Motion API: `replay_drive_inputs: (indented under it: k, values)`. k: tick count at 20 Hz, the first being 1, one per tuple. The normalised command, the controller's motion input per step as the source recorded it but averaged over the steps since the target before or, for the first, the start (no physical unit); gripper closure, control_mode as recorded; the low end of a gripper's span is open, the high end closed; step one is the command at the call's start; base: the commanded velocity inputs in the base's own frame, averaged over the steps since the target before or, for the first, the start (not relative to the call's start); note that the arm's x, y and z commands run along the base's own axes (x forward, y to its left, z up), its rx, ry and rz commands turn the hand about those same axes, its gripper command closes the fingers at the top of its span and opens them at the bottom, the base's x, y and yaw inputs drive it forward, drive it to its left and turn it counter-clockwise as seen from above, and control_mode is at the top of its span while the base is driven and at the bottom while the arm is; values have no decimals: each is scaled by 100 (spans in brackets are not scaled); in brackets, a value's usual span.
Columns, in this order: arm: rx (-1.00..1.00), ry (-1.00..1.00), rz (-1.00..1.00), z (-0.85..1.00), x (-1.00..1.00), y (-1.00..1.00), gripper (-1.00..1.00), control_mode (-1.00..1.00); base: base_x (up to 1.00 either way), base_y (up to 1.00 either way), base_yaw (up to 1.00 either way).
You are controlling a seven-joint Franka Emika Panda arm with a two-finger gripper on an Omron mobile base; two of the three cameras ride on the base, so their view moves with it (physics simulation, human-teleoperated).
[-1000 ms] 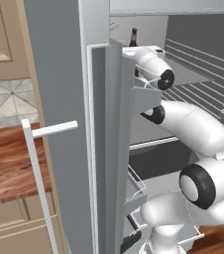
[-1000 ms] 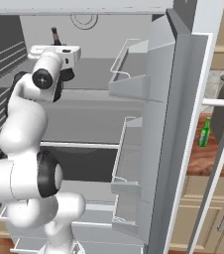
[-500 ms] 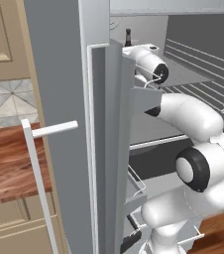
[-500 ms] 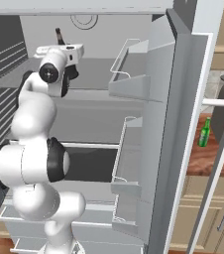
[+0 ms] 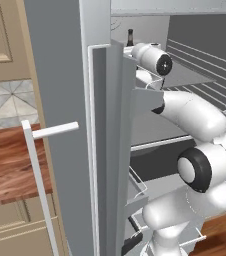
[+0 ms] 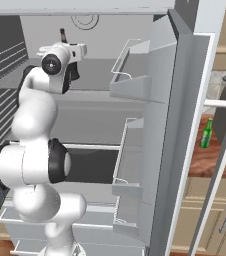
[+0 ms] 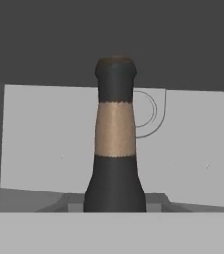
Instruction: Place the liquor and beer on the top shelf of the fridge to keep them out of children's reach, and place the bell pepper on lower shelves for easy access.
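High inside the fridge (image 6: 185, 100), at about eleven o'clock in the right base view, the gripper (image 6: 74, 70) is closed on the liquor (image 6: 63, 36), whose dark neck and stopper stick up just above the white hand. From the left base view the same neck (image 5: 130, 37) pokes up at twelve o'clock behind the door edge. The hand view has the bottle (image 7: 115, 149) dead centre, upright, with a tan band around its neck and the pale back wall of the fridge behind it.

Whether the bottle's base already rests on the top shelf (image 6: 100, 82) or hangs just over it I cannot tell — the hand and arm hide the bottom.

Progress looks early. The liquor is at top-shelf height but not yet let go. The beer (image 6: 206, 133) stands out on the wooden counter (image 6: 210, 160), at three o'clock past the open door, well apart from the arm — it has yet to be fetched. The pepper's place I cannot tell.
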Motion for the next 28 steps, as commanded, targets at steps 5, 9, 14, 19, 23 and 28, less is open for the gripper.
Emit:
replay_drive_inputs:
  k: [5,9,14,19,23,28]
  values:
    - [0,-1,0,-61,0,0,100,-100,0,0,0]
    - [0,-2,0,-51,0,0,-100,-100,0,0,0]
    - [0,-2,0,-25,0,-2,-100,-100,0,0,0]
    - [0,0,0,-2,-6,-3,-100,-100,0,0,0]
    - [0,3,0,0,-35,-15,-100,-100,0,0,0]
    - [-1,6,0,0,-53,-25,-100,-100,0,0,0]
